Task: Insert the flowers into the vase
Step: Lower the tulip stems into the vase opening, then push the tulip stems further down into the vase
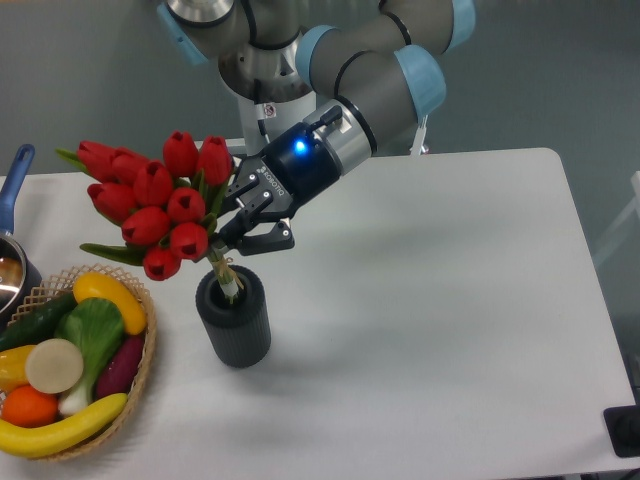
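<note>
My end effector (236, 232) clamps the flowers (160, 205) just below the blooms; stems tilt down-right into the vase (235, 320) mouth directly beneath.

Glossy plastic tulips (160, 205); matt ribbed dark vase (235, 325); woven basket (140, 375); smooth matt white tabletop (430, 300).

You are looking at flowers (155, 205) showing red heads with green leaves and pale green stems. The vase (235, 318) is showing dark grey with a ribbed pattern. The gripper (240, 225) is showing black, with a blue light glowing behind it, and the arm (375, 75) is showing grey with light blue caps. The table (440, 300) is looking white. The basket (140, 375) is showing tan weave, holding yellow, green, orange and purple fruit.
</note>
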You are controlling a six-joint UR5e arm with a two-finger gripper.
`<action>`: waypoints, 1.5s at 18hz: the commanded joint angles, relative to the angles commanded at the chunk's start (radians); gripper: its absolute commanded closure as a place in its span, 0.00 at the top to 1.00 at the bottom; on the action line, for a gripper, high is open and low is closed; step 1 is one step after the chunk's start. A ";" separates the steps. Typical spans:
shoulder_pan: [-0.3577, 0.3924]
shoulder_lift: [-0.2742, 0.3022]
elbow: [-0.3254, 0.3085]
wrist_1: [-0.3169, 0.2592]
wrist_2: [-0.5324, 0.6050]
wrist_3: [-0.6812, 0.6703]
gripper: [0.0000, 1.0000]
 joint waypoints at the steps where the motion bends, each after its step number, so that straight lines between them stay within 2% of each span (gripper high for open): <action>1: 0.000 -0.002 0.000 0.000 0.000 0.000 0.32; 8: 0.000 -0.015 -0.049 0.002 0.002 0.000 0.32; 16: -0.002 -0.066 -0.055 0.005 0.003 0.005 0.33; 27: -0.002 -0.117 -0.112 0.006 0.009 0.112 0.33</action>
